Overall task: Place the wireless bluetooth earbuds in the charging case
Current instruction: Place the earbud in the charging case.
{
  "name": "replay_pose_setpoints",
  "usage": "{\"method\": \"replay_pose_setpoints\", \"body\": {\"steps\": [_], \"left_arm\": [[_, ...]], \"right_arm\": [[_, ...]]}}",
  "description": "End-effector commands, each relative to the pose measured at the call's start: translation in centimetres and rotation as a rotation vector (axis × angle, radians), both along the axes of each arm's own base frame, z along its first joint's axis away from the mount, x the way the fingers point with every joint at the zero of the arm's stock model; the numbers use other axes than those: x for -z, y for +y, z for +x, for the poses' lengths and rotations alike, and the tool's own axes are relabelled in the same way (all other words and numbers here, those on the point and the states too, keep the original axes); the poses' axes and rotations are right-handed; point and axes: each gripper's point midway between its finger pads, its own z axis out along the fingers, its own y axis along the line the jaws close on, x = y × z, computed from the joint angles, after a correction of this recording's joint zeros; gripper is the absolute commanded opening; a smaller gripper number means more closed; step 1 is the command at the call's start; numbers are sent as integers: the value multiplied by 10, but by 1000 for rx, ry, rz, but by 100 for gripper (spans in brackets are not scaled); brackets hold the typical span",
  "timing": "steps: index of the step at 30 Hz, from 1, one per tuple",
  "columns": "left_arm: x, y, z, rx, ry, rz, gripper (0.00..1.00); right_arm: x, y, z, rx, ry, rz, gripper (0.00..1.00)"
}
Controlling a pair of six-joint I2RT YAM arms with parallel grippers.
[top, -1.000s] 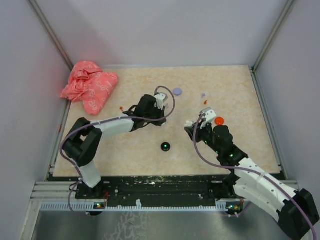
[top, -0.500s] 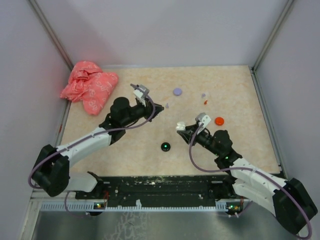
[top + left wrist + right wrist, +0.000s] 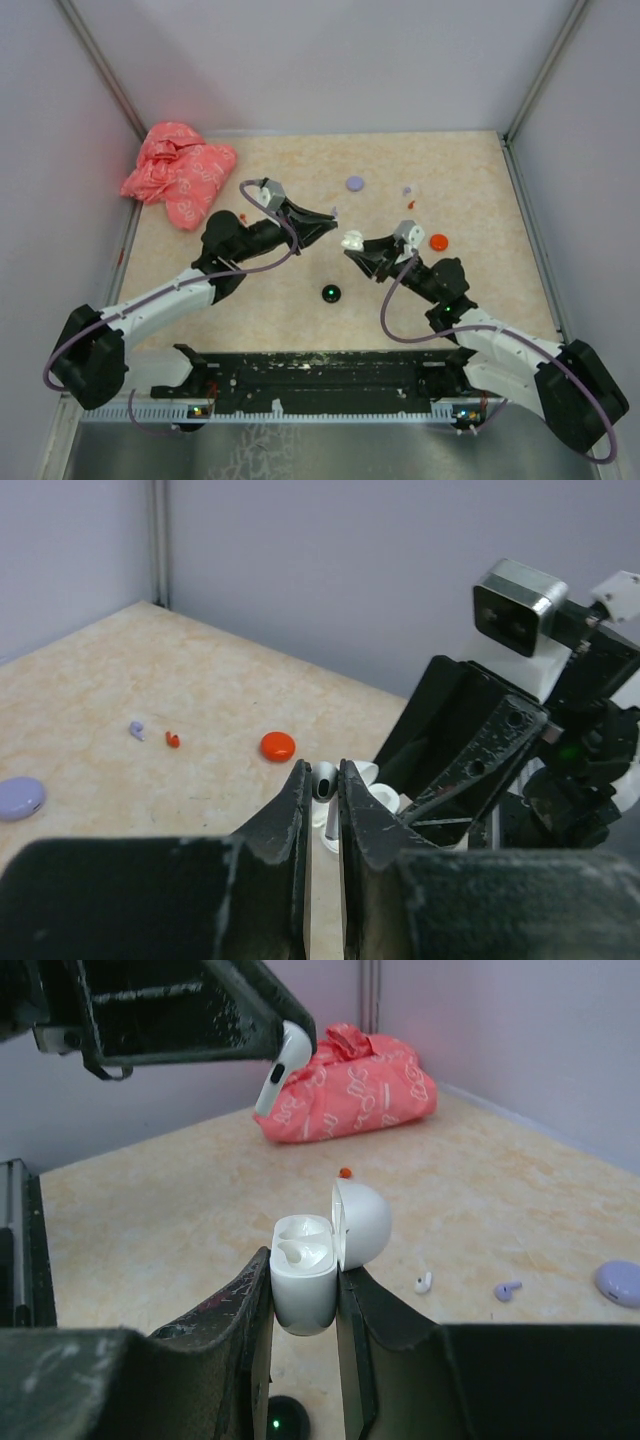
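The left gripper (image 3: 322,775) pinches a white earbud (image 3: 324,782) in mid-air. In the top view it sits at about 10 o'clock from the white charging case (image 3: 352,241). The right gripper (image 3: 304,1272) is clamped on that case (lid flipped open).

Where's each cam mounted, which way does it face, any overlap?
Top external: above and behind the bases, looking down on the table; left arm and right arm show.
Left wrist: faces the right gripper; own fingers pinch the white earbud.
Right wrist: faces the left gripper; own fingers clamp the open charging case.
Shared: both wrist views show earbud and case.
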Motion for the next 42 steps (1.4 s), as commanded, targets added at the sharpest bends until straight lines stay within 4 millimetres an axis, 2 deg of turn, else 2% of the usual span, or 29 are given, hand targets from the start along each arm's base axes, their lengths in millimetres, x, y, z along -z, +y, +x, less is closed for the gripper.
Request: {"method": "replay_pose_setpoints", "body": {"steps": [1,4,10,23,42], "left_arm": [[-33,1,-26,34,-116,-83,5],[-40,3,-31,24,-138,-111,4],[-49,6,-39,18,-153,-173,3],[-56,6,-39,-35,-184,-208,3],[-51,7,-45,-42,-184,-202,2]], "right_arm": [[-73,8,-9,-79,-170,169,0],[-87,9,-13,-107,-191,239,0],[-103,18,-18,-147,-215,292,0],[-110,38,-28,-200,-226,320,0],[-123,27,-26,-144,-237,391,0]]}}
